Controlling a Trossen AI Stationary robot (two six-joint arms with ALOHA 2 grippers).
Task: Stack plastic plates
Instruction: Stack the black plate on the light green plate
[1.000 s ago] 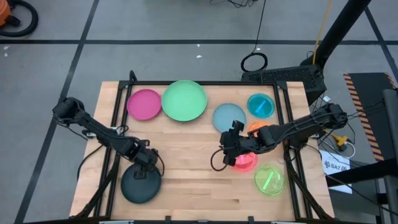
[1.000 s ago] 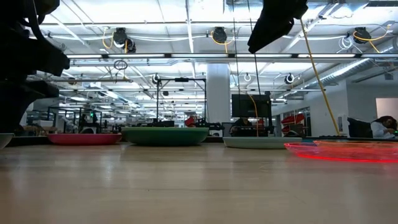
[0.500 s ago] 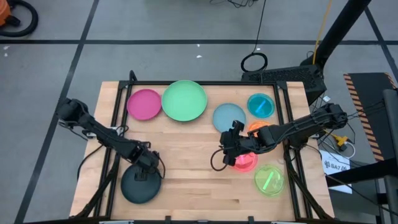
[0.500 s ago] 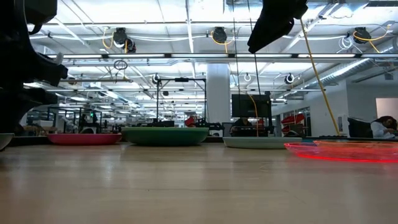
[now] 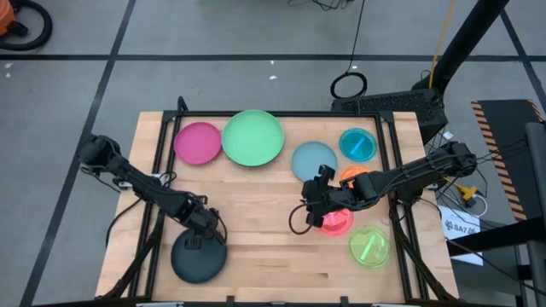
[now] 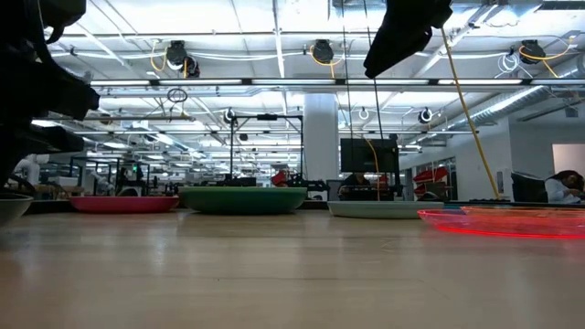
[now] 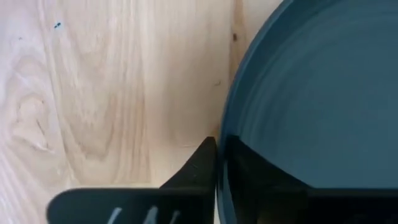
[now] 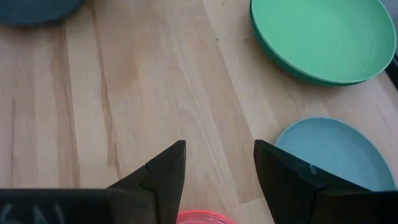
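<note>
Bright, even overhead light from ceiling strip lamps (image 6: 274,87); soft shadows; the low view's near pale wooden table (image 6: 292,283) blurs.

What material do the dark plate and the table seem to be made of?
Dark plate: probably plastic, smooth with a dull sheen; faint concentric rings show on its face. Table: light wood, matte, with clear grain lines and plank seams.

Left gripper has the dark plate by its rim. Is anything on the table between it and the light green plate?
Nothing visible. Bare wood lies between the dark plate, pinched by the left gripper, and the light green plate. The magenta plate sits beside that line.
</note>
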